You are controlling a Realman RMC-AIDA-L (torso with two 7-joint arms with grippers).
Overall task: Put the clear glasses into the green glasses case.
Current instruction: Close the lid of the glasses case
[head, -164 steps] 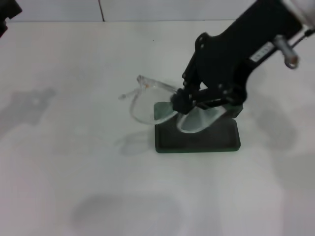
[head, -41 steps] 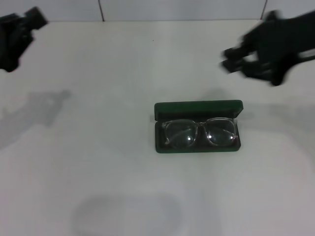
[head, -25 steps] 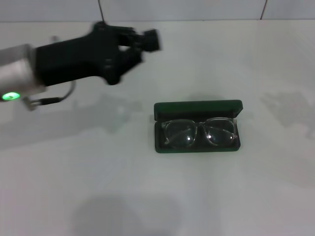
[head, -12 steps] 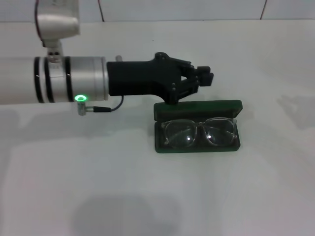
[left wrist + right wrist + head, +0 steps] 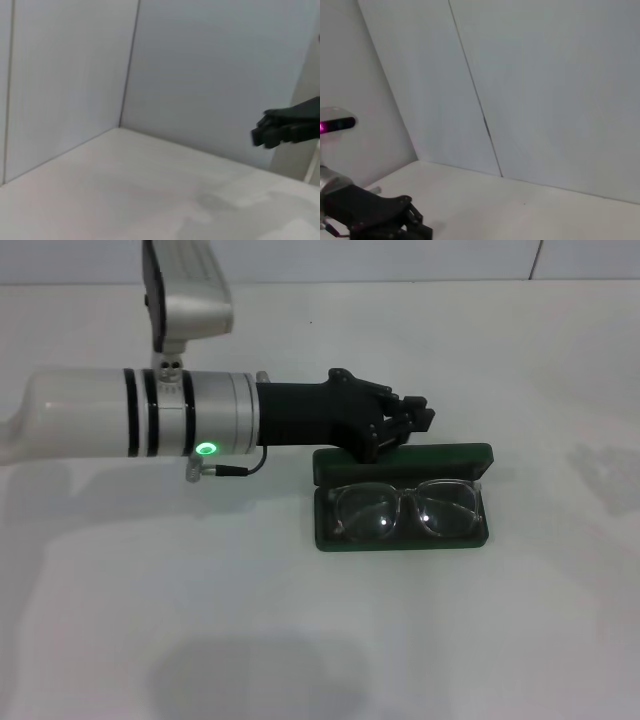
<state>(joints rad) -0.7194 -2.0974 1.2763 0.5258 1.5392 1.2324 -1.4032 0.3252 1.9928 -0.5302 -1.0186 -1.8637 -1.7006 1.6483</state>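
White tabletop [image 5: 200, 620], pale wall panels behind. Clear glasses [image 5: 405, 509] seen lying inside open green glasses case [image 5: 402, 462], lid upright. Placement judged done; lid closing possibly left. Left gripper [image 5: 415, 420] poised just behind lid, fingers drawn narrow, nothing held. Right gripper seen only in left wrist view.

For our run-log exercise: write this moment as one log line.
left gripper: above lid edge | clear glasses: inside green glasses case | case: open | right arm: visible in left wrist view
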